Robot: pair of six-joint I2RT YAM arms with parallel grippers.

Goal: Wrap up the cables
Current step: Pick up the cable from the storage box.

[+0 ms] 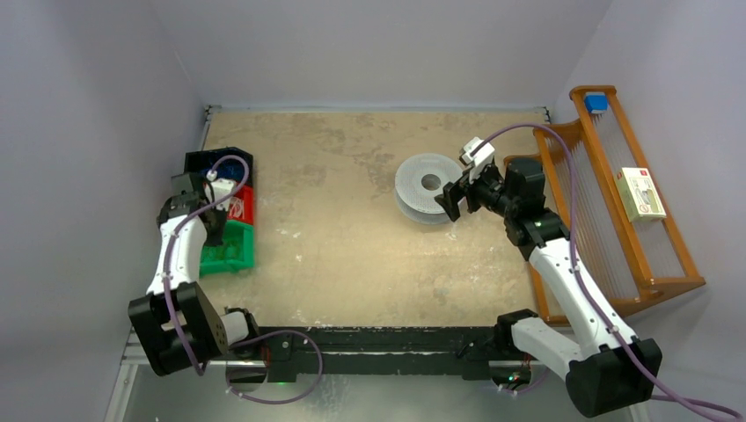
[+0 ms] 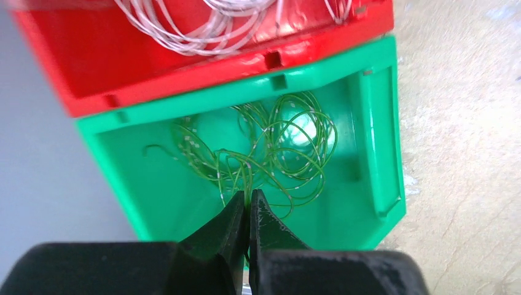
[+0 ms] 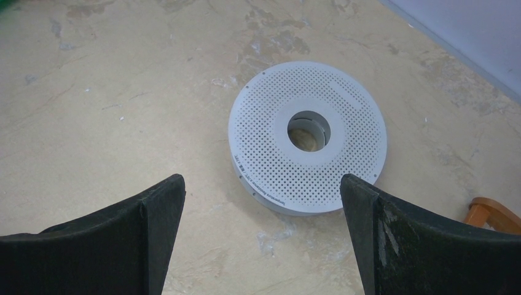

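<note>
Green cable [image 2: 279, 161] lies in a loose tangle of thin loops on the floor of the green bin [image 2: 381, 141], at the table's left edge. From the overhead view it can be made out only faintly, and the arm covers part of the bin. The left gripper [image 2: 249, 206] is down in there with its jaws pressed together. Strands run right up to the tips, but whether one is pinched is hard to tell. Just beyond is the red bin [image 2: 184, 74], cut off at the top, holding pale cable [image 2: 184, 31] in coils. Well across the table to the right, the pale grey perforated spool [image 3: 270, 160] lies flat. The right gripper [image 3: 261, 179] hangs just near of it, jaws spread wide and touching nothing.
</note>
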